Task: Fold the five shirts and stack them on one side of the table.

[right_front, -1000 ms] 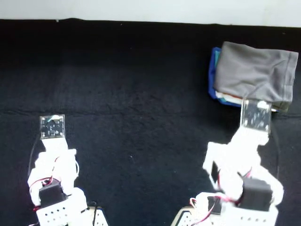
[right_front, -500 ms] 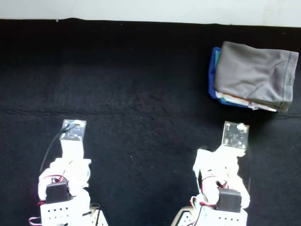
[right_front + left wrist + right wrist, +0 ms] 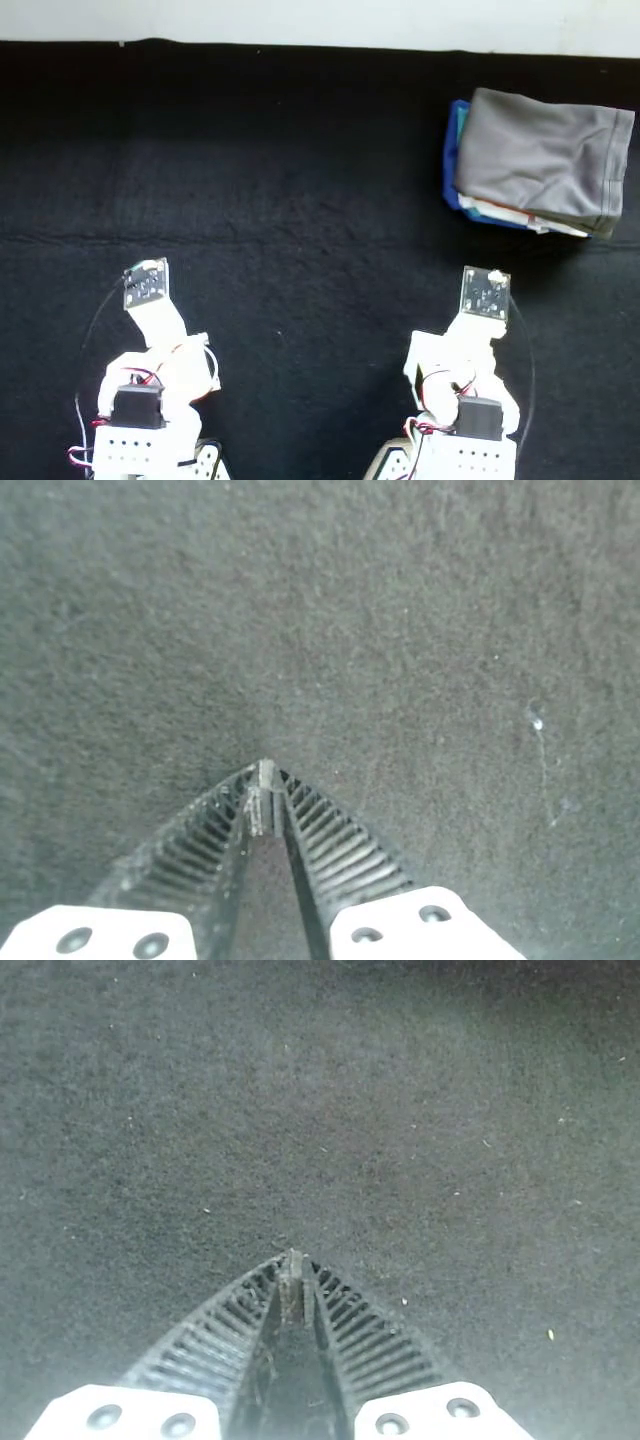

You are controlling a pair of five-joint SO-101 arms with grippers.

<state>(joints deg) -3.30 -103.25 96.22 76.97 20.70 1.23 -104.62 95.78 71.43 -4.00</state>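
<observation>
The stack of folded shirts [image 3: 535,165] sits at the far right side of the black counter [image 3: 280,180]. A grey shirt [image 3: 545,150] lies on top. Beneath it, a white layer [image 3: 497,211] peeks out at the near edge and a blue shirt [image 3: 451,185] at the left edge. The left hand [image 3: 262,785] hovers over bare counter with its fingers pressed together, holding nothing. The right hand [image 3: 292,1270] is likewise pressed together and empty, well apart from the stack. Both arms are drawn in at the near edge.
</observation>
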